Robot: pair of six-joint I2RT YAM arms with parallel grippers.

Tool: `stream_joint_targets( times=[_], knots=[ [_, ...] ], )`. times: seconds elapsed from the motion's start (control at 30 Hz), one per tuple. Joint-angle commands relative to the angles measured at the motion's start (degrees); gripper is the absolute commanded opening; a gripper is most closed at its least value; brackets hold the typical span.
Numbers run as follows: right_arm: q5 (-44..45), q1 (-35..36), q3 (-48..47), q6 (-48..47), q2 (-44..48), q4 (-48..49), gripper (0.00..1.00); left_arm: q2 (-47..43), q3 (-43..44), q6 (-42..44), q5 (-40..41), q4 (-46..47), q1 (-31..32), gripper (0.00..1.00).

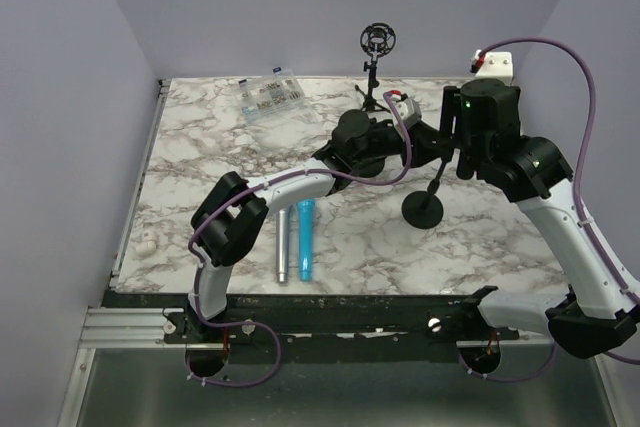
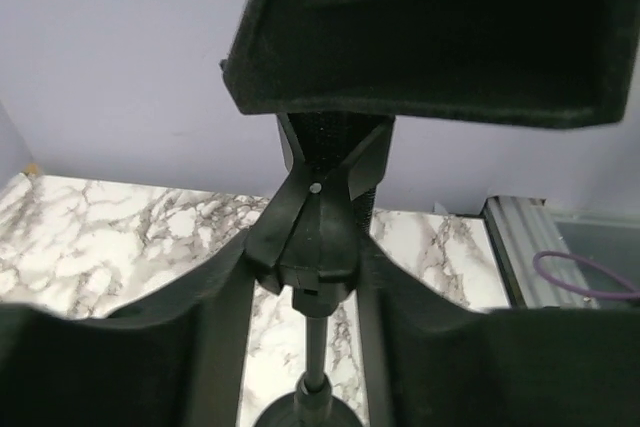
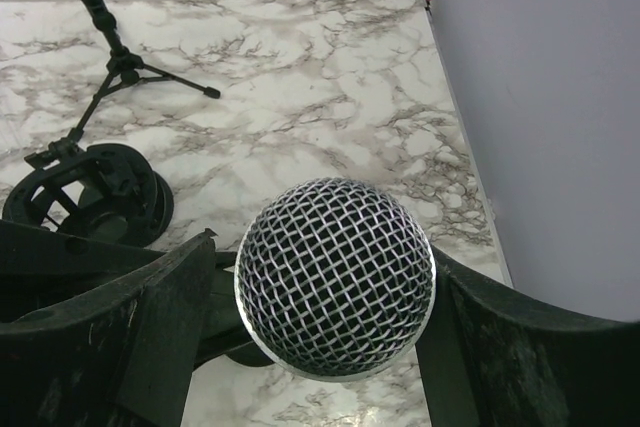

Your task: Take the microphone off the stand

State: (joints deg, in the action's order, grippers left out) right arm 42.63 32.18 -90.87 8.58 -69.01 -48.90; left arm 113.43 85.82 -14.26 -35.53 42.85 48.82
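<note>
The microphone (image 3: 335, 277), with a silver mesh head and a dark body (image 2: 330, 147), sits in the black clip (image 2: 315, 232) of the stand. The stand's thin pole (image 2: 318, 347) runs down to a round black base (image 1: 423, 209). My right gripper (image 3: 325, 259) is closing on the microphone, one finger on each side of the head. In the top view it (image 1: 462, 152) hangs over the top of the stand. My left gripper (image 2: 305, 259) reaches in from the left (image 1: 415, 137) and is shut on the stand's clip, with the pole showing between its fingers.
A blue microphone (image 1: 304, 237) and a silver tube (image 1: 283, 244) lie at front centre. A small tripod with a shock mount (image 1: 377, 47) stands at the back. A clear parts box (image 1: 268, 94) lies back left. A black round mount (image 3: 95, 192) sits under my left arm. The white piece back right is part of my right gripper.
</note>
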Motion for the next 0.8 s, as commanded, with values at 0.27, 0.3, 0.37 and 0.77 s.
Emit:
stream_joint_targets(
  times=[0.27,0.3,0.37,0.77],
  knots=[
    [-2.2,-0.1,1.7,-2.2,0.7,4.0,0.55,-1.2,-2.3,-0.7,-0.3,0.3,0.1,0.00],
    [-1.9,-0.2,2.0,-2.6,0.7,4.4,0.51,-1.3,-2.5,-0.5,-0.2,-0.1,0.1,0.00],
    [-1.1,-0.1,2.4,-3.0,0.7,5.1,0.37,-1.5,-2.7,0.1,-0.2,-1.1,0.1,0.00],
    [0.8,-0.1,0.9,-8.0,4.7,12.6,0.01,-1.6,-2.1,0.6,2.2,-4.7,0.2,0.00]
  ],
)
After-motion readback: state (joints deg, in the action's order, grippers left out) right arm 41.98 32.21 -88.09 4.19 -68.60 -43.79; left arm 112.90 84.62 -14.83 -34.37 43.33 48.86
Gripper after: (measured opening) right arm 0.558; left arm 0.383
